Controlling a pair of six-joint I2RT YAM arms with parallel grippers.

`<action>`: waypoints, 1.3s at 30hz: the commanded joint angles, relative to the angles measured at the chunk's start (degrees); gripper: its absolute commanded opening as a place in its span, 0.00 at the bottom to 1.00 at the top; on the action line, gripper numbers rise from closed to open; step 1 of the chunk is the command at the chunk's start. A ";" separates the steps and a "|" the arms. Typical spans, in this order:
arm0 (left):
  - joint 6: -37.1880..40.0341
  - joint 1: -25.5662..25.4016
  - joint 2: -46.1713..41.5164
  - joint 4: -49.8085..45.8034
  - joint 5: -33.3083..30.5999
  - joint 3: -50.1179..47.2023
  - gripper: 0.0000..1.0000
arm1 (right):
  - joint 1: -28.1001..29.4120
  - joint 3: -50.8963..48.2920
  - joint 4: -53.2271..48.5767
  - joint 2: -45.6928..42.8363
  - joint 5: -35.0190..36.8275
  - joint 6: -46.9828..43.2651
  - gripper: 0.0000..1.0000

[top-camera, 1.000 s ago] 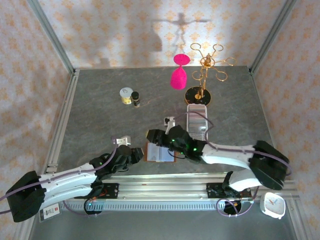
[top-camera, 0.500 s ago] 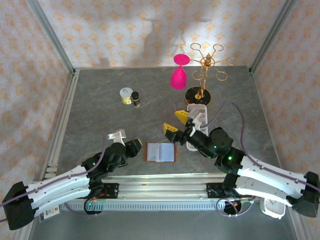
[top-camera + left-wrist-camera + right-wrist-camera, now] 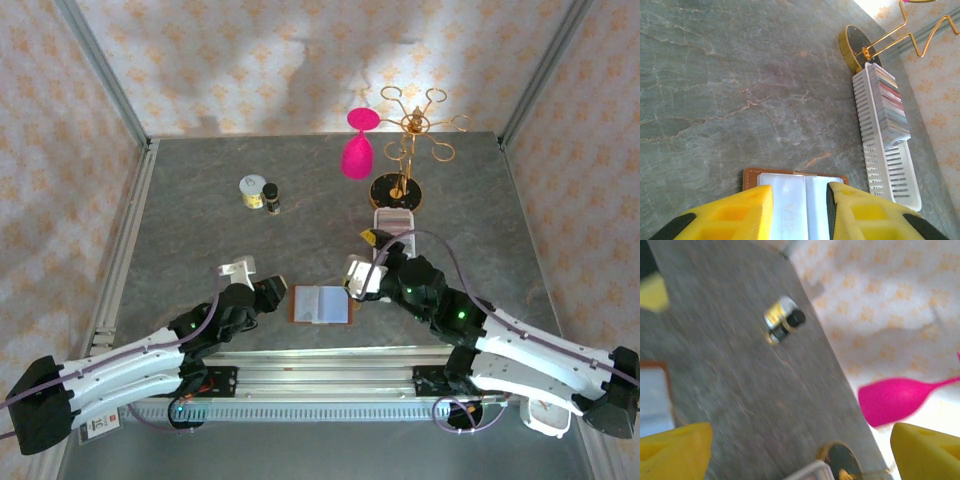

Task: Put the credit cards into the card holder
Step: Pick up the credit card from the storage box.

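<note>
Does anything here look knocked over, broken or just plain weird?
Nothing looks spilled or broken. One oddity: the pink glass beside the gold rack seems to stand upside down, with its bowl on the table and its foot in the air.

The small reddish-brown leather bifold card holder [image 3: 322, 304] lies open and flat just below the middle of the top view, with its pale inner pockets facing up. The thin plastic credit cards [image 3: 889, 107] stand on edge, packed in a row inside a long white slotted tray [image 3: 872, 145] at the right of the left wrist view.
</note>
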 commanded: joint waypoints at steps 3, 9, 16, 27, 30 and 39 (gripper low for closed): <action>2.97 -0.50 0.12 2.65 -2.62 1.28 0.35 | -6.60 1.59 -6.52 -1.55 11.66 -7.72 0.92; 2.61 -0.50 -0.05 3.03 -2.07 0.57 0.36 | -13.78 -0.27 -7.52 -0.21 14.99 -12.82 0.93; 2.80 -0.50 -0.75 0.32 -1.97 1.28 0.37 | -19.48 0.52 -6.27 4.92 13.39 -14.56 0.93; 1.42 -0.50 -7.82 -4.25 -2.67 0.00 0.37 | -22.47 2.33 -5.60 11.56 8.18 -19.06 0.93; 0.58 -0.48 -9.70 -5.01 -3.25 -0.99 0.38 | -22.68 2.87 -5.07 14.20 6.42 -19.37 0.93; -0.60 -0.49 -12.55 -7.02 -2.41 -1.63 0.38 | -25.38 3.55 -4.75 20.85 -1.24 -21.42 0.92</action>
